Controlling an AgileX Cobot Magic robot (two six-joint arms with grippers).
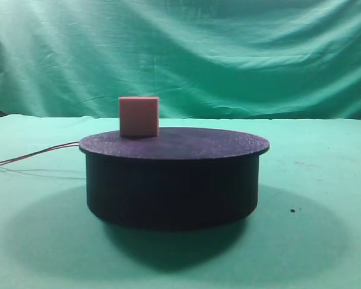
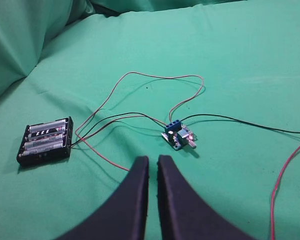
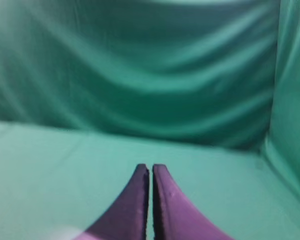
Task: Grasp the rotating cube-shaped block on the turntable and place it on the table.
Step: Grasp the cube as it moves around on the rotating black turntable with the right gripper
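Note:
The salmon-pink cube-shaped block (image 1: pixel 139 116) sits on the far left part of the black turntable (image 1: pixel 173 177), which stands on the green-clothed table (image 1: pixel 325 229). Neither gripper shows in the exterior high view. My left gripper (image 2: pixel 153 159) is shut and empty above the green cloth, its tips pointing toward a small circuit board (image 2: pixel 178 135). My right gripper (image 3: pixel 150 167) is shut and empty over bare green cloth, facing the draped backdrop. The block and turntable are out of both wrist views.
Thin red and black wires (image 1: pixel 36 156) run left from the turntable. In the left wrist view, a black battery holder (image 2: pixel 46 141) lies left of the circuit board, with looping wires (image 2: pixel 160 80) and a red wire (image 2: pixel 285 180) at right. The green backdrop (image 1: pixel 180 54) hangs behind.

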